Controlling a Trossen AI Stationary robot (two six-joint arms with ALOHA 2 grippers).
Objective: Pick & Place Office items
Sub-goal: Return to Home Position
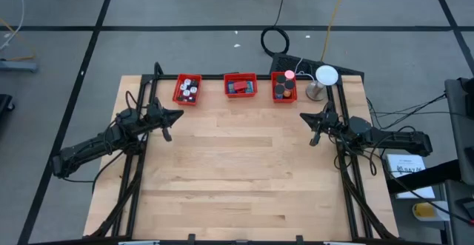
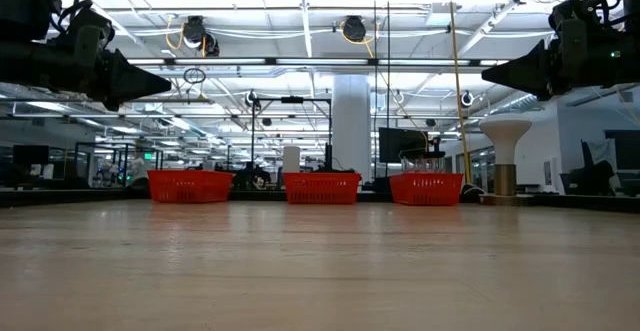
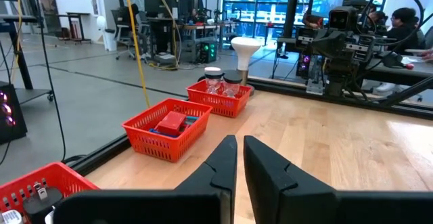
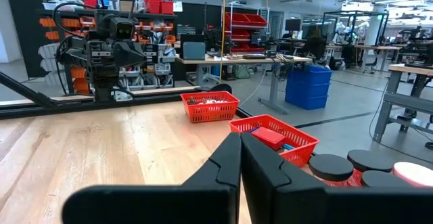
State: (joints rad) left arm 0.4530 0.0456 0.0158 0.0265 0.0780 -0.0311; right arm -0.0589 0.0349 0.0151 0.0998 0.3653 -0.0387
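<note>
Pale wooden boards make up the worktop, with a big open workshop of desks and racks behind it. By the worktop's left edge, the left gripper hangs well above the wood with its two dark fingers pressed together on nothing, pointing inward.

Along the far edge stand three red mesh plastic bins: the left bin, the middle bin and the right bin. Every small mixed office item I can make out lies inside one of them: black, white and red bits on the left, a red block and something blue in the middle, dark discs and a pink piece on the right.

At the far right corner, just beside the right bin, is a white round lamp on a stand. By the right edge the right gripper hangs equally high, its fingers also together and empty.

The sorting looks finished, so only the retreat remains. To my eye it goes best with both pincers closed, each arm folding back toward its own side edge, high above the wood. The right arm should take care near the lamp, its closest neighbour.
</note>
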